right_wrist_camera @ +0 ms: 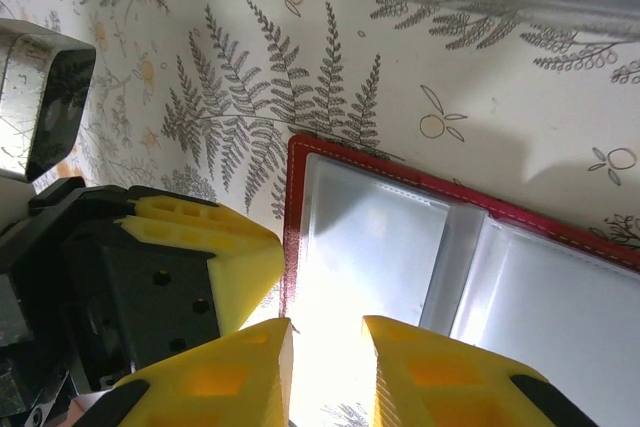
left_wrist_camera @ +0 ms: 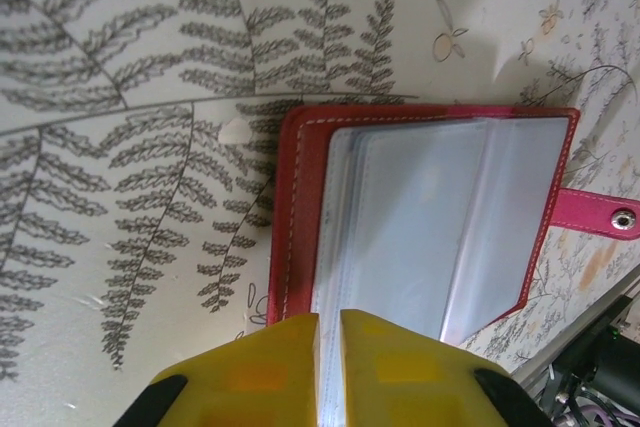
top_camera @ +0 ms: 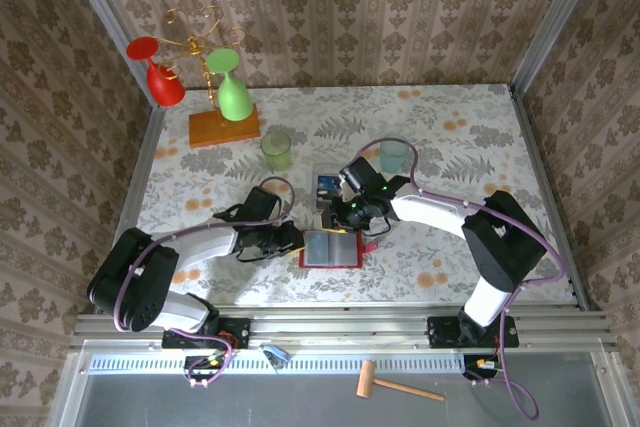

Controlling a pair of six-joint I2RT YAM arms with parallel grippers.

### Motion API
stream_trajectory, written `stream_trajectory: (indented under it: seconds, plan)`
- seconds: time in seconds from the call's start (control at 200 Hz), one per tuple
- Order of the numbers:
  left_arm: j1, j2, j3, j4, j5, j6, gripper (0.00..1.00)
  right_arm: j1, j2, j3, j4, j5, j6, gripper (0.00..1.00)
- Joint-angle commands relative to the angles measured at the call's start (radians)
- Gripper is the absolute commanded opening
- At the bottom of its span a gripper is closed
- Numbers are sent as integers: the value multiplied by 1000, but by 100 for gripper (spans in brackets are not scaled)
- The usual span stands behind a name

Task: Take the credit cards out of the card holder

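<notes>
Open card holder [top_camera: 330, 248] flat on worktop [top_camera: 450, 137], between both hands. Left hand [left_wrist_camera: 328, 325] pressed together, seems clamped on holder edge just ahead. Right hand [right_wrist_camera: 327, 332] apart, hovering over clear pockets; holder long axis runs rightward from its fingertips.

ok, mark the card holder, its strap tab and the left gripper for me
card holder [left_wrist_camera: 298, 217], left wrist view, on its red stitched border at the left side.
strap tab [left_wrist_camera: 590, 212], left wrist view, on the red strap beside the snap.
left gripper [left_wrist_camera: 329, 319], left wrist view, midway between the yellow fingertips.
</notes>
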Motion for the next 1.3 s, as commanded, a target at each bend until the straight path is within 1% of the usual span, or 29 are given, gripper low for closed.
stream_trajectory:
  seconds: [0.0, 0.48, 0.805, 1.15, 1.295]
  plan:
    - [-8, -13, -18, 7, -6, -15, 10, 12, 30, -15, 17, -22, 28, 24]
    - [-9, -2, -33, 6, -9, -13, 3, 42, 79, -17, 17, -34, 37, 25]
    - [-11, -9, -51, 7, -13, -19, 3, 64, 96, -28, 28, -37, 50, 25]
    - [-11, -9, -62, 9, -12, -20, 3, 77, 108, -42, 44, -29, 68, 28]
    - [-11, -2, -60, 13, -11, -19, 3, 79, 113, -47, 65, -48, 73, 28]
